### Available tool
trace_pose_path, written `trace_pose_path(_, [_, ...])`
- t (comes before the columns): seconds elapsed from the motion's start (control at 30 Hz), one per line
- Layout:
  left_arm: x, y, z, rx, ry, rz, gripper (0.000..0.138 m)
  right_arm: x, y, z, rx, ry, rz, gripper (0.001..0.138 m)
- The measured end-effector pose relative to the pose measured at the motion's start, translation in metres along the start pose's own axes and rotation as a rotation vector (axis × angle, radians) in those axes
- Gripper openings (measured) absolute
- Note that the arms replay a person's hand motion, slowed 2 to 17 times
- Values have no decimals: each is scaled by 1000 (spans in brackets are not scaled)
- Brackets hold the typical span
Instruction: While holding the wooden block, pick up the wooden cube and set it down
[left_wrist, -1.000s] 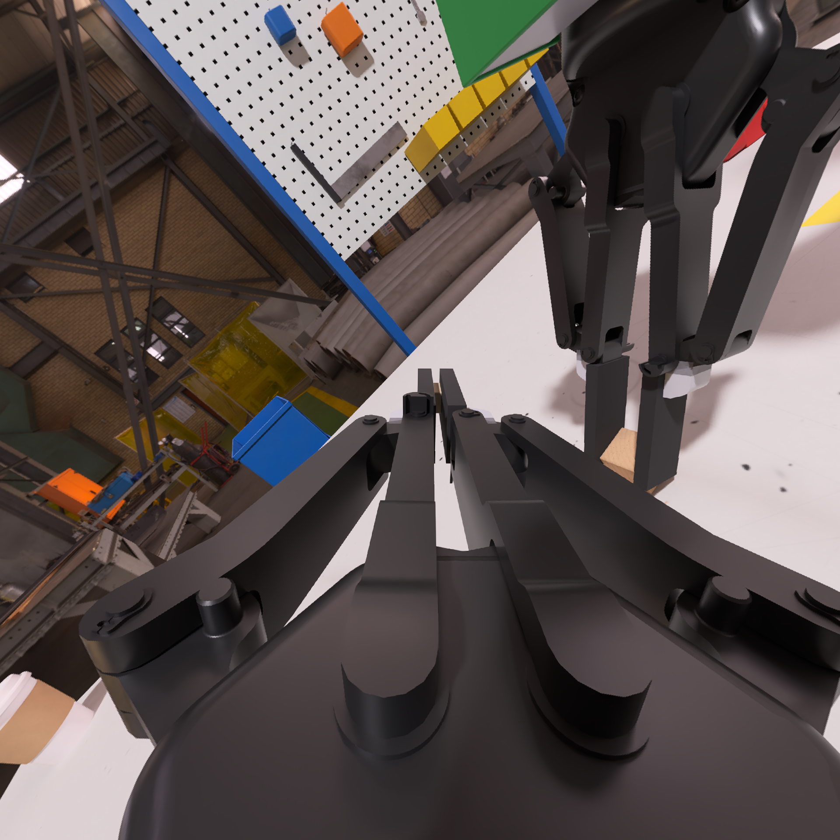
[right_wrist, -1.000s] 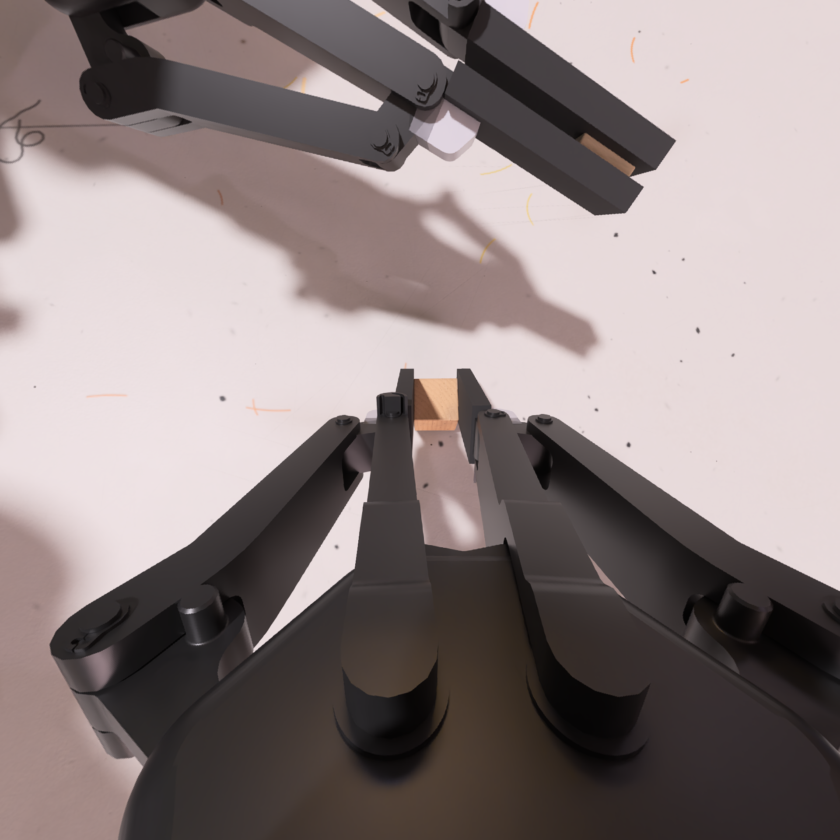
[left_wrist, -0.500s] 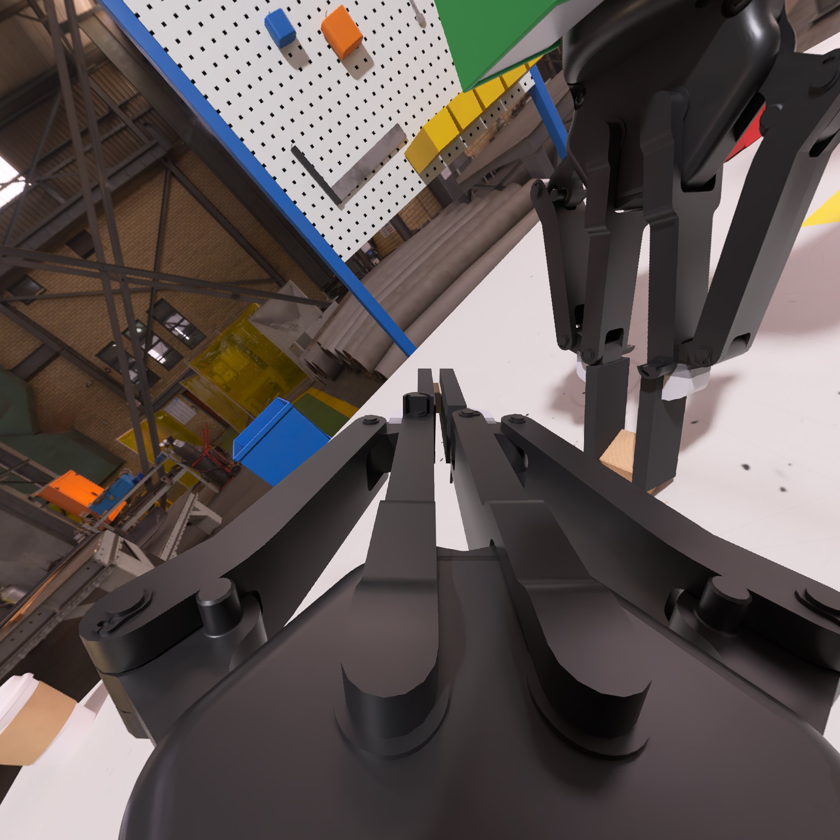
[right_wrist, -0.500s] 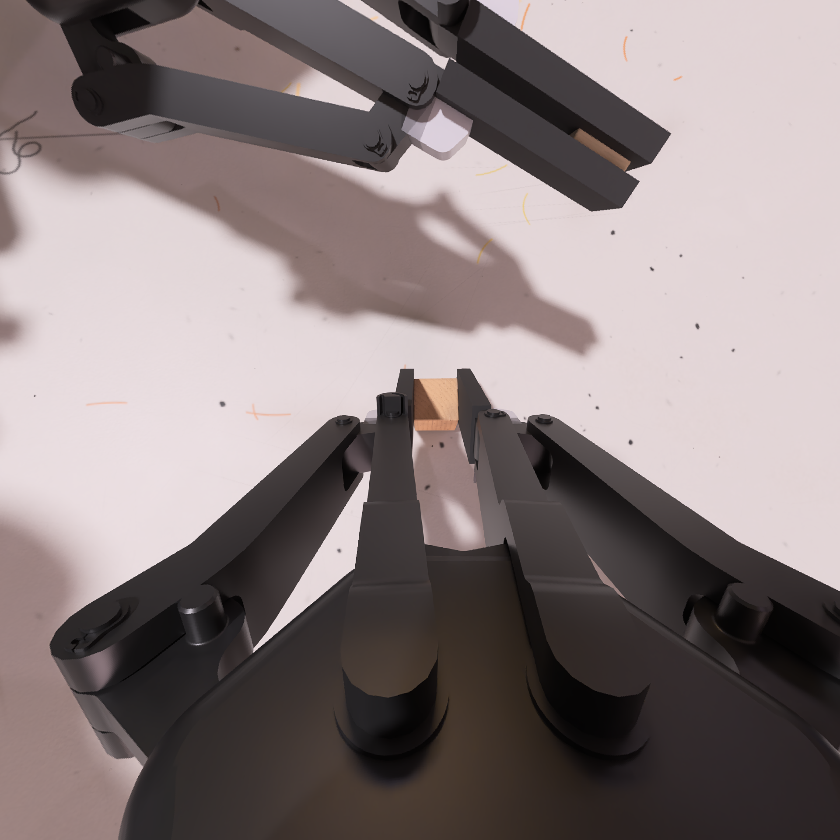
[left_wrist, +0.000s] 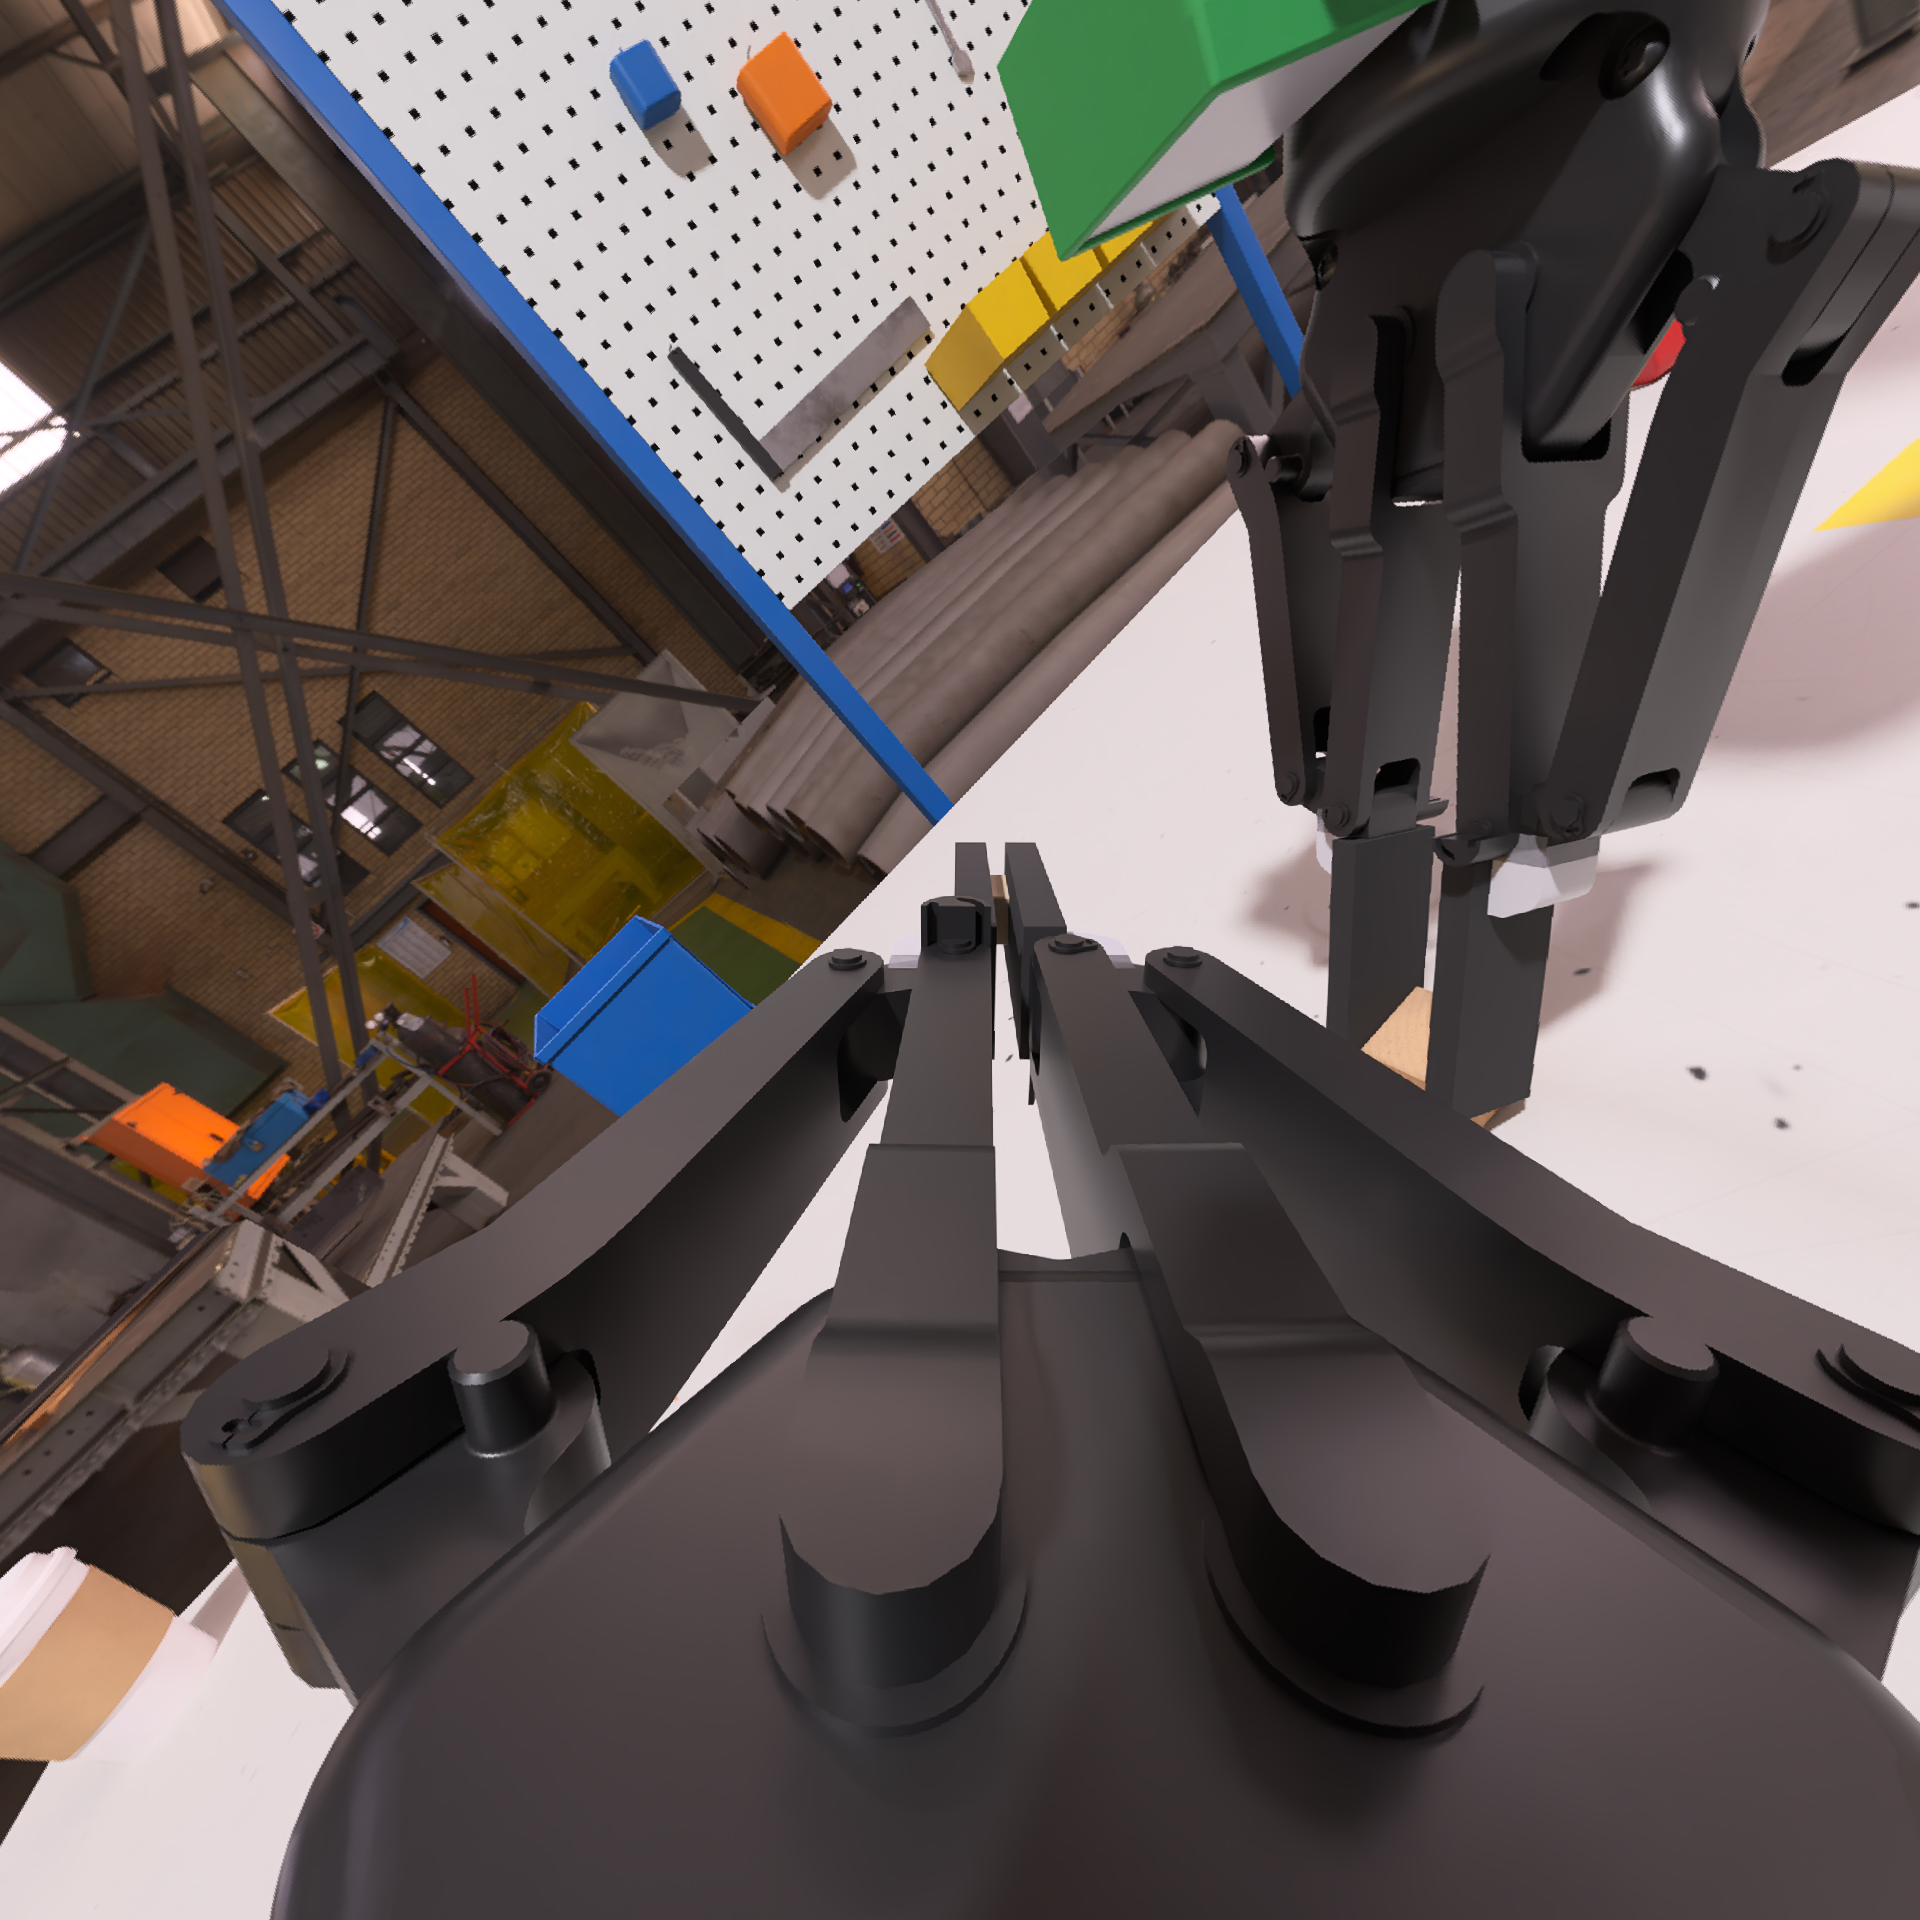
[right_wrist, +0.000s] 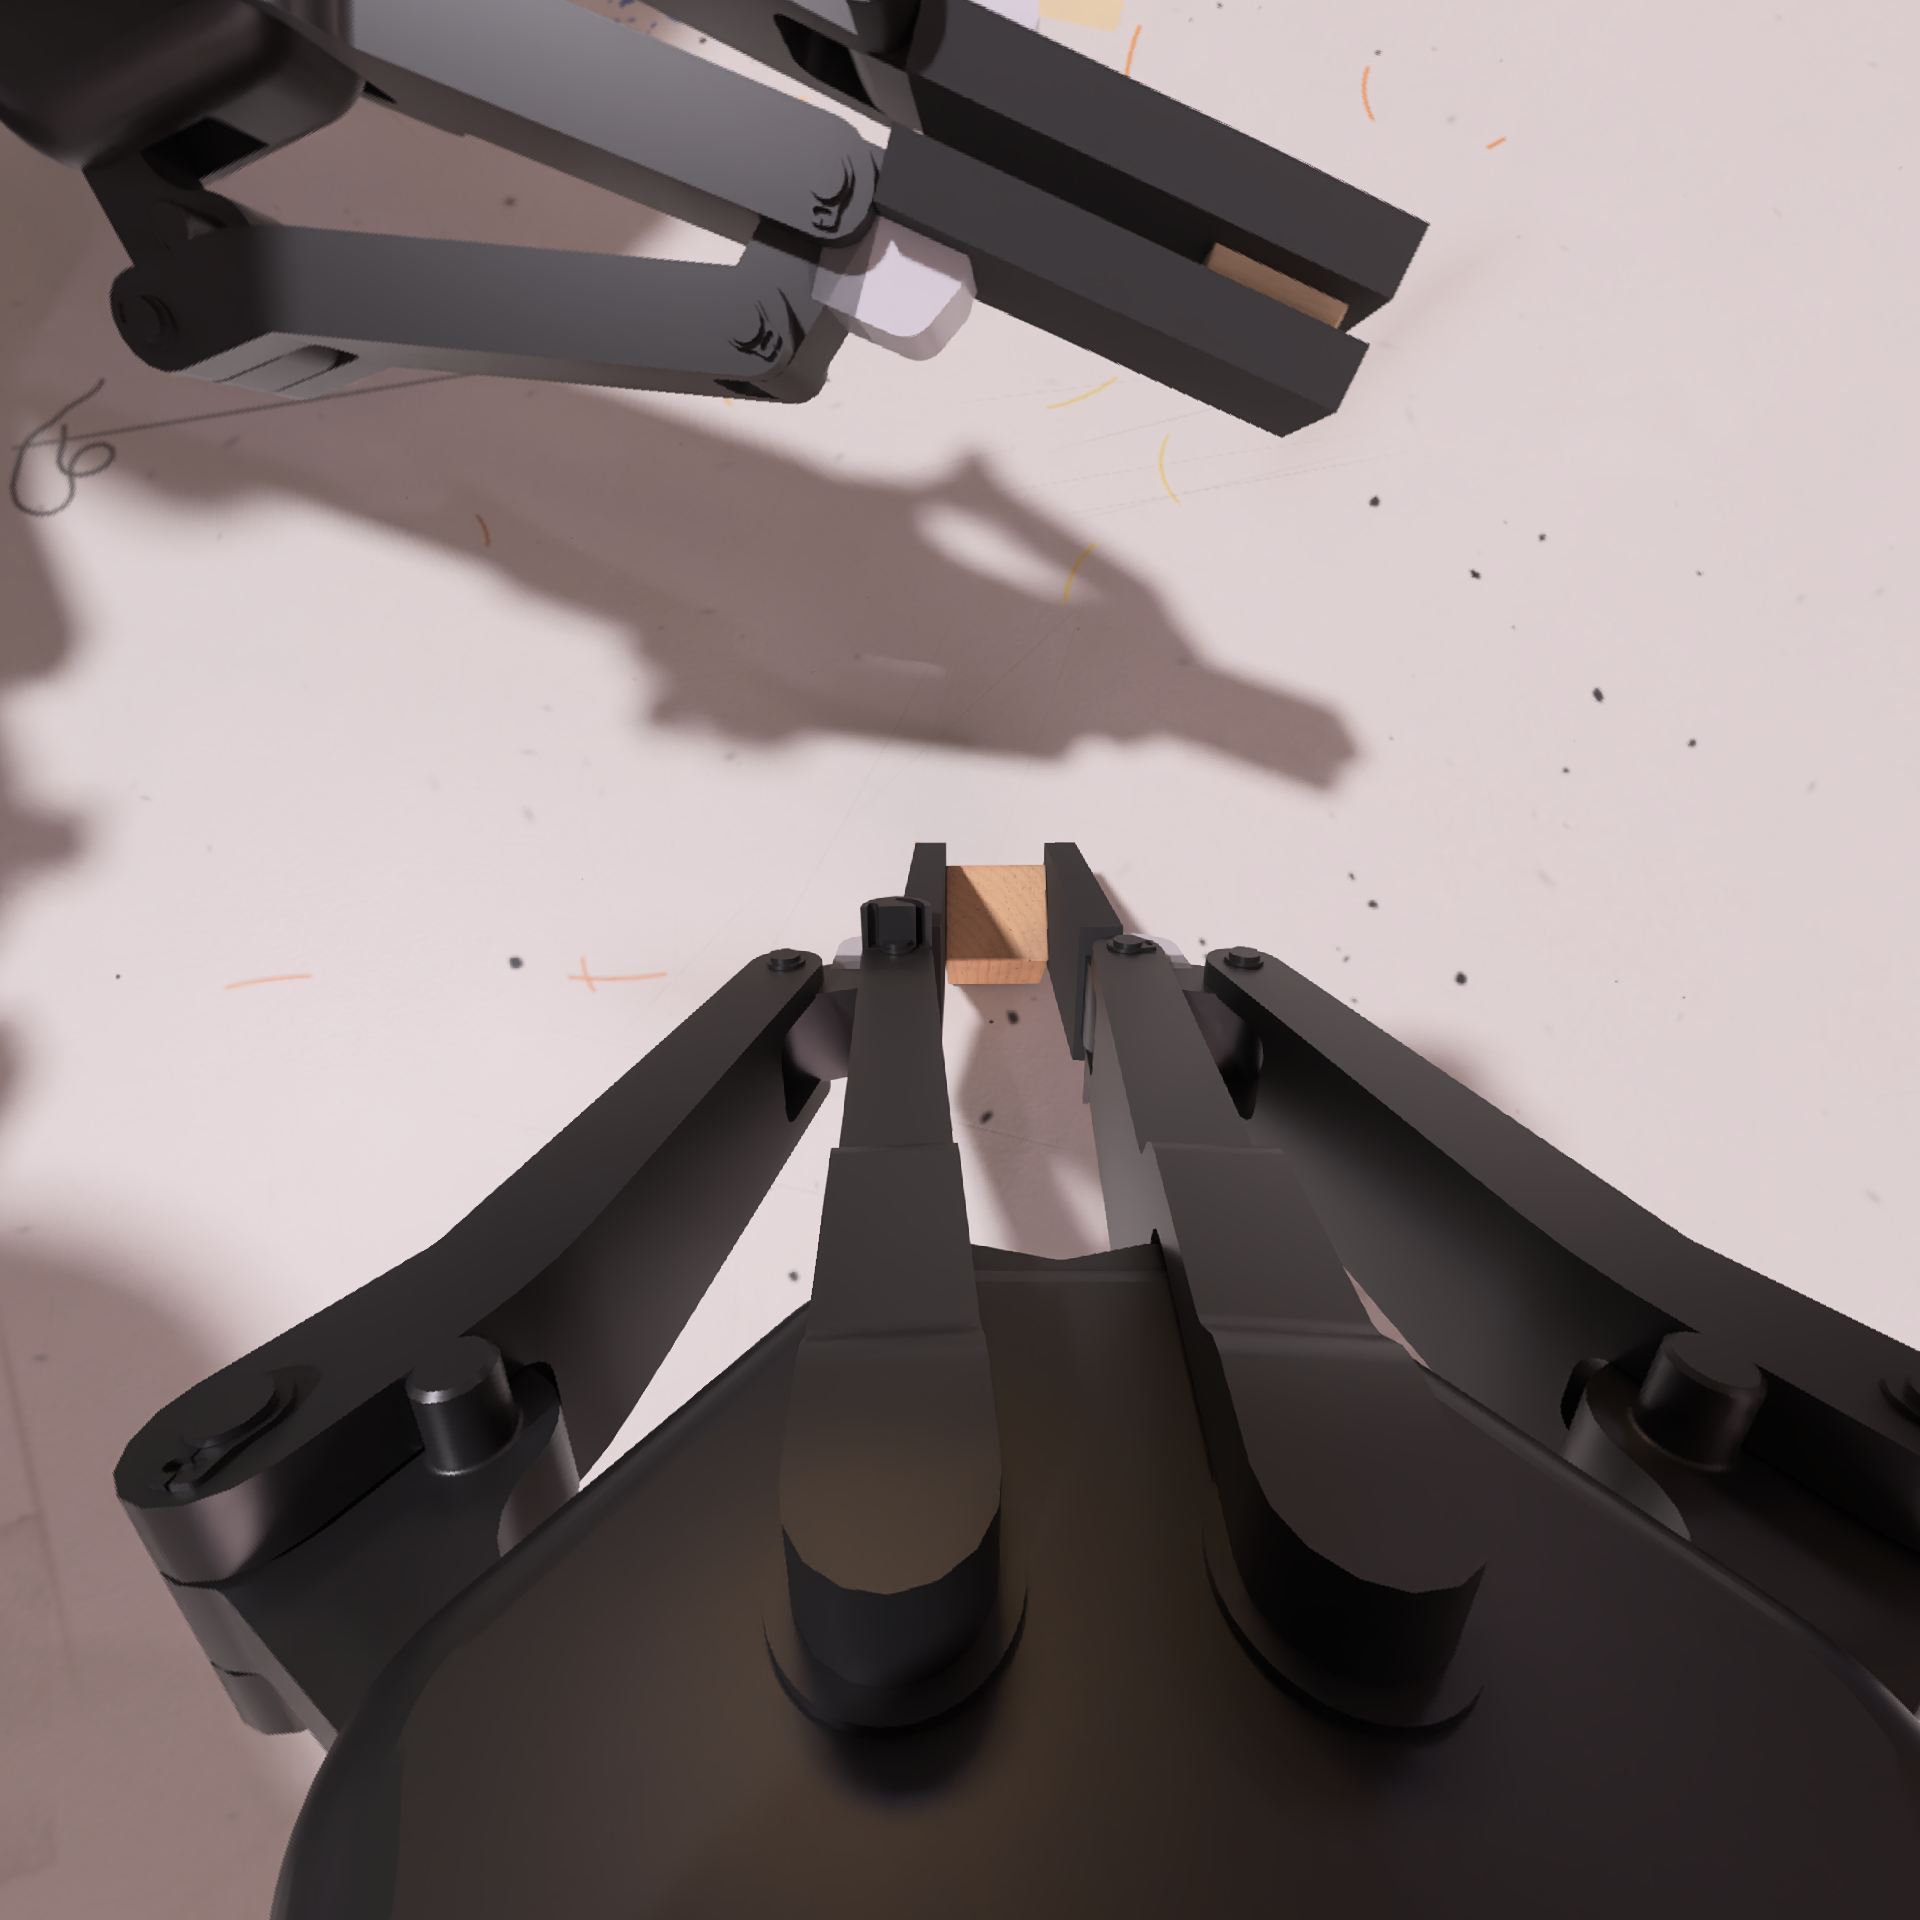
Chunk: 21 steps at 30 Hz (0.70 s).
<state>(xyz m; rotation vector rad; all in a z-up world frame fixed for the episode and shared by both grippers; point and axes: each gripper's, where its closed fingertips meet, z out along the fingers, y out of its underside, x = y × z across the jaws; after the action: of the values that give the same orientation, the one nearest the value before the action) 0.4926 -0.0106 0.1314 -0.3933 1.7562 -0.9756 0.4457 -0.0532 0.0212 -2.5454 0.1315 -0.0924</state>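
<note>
Between the fingertips of the right gripper sits the wooden cube, pinched from both sides; each finger lies flat against a cube face with no gap visible. The cube's lit front edge and shaded top show just beyond the finger joints, and the white table lies directly below it. From this view alone, whether the cube rests on the table or hangs just clear of it cannot be told. In the left wrist view the same cube appears behind the right gripper's two dark fingers, which point straight down, with the cube's lower corner at or very near the table surface. Ahead of the right gripper and well apart from it, the left gripper reaches across the upper part of the view, angled down toward the right. Its fingers are pressed nearly together on the thin wooden block, of which only a narrow tan strip shows between the finger bars near their tips. In its own view the left gripper shows the same narrow gap, with a small sliver of the wooden block between the fingers near the tips. Its shadow falls on the table between the two grippers. In the left wrist view, the table ends beyond the left gripper's tips, and a white pegboard with a blue frame stands behind, bearing a blue box and an orange box. Small black specks and faint orange marks dot the table to the right of both grippers.
</note>
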Motion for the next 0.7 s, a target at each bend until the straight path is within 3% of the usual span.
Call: trace_pose_path(0.7, [1, -3, -2, 7, -3, 7, 5, 4, 1, 0, 48, -37, 181, 25])
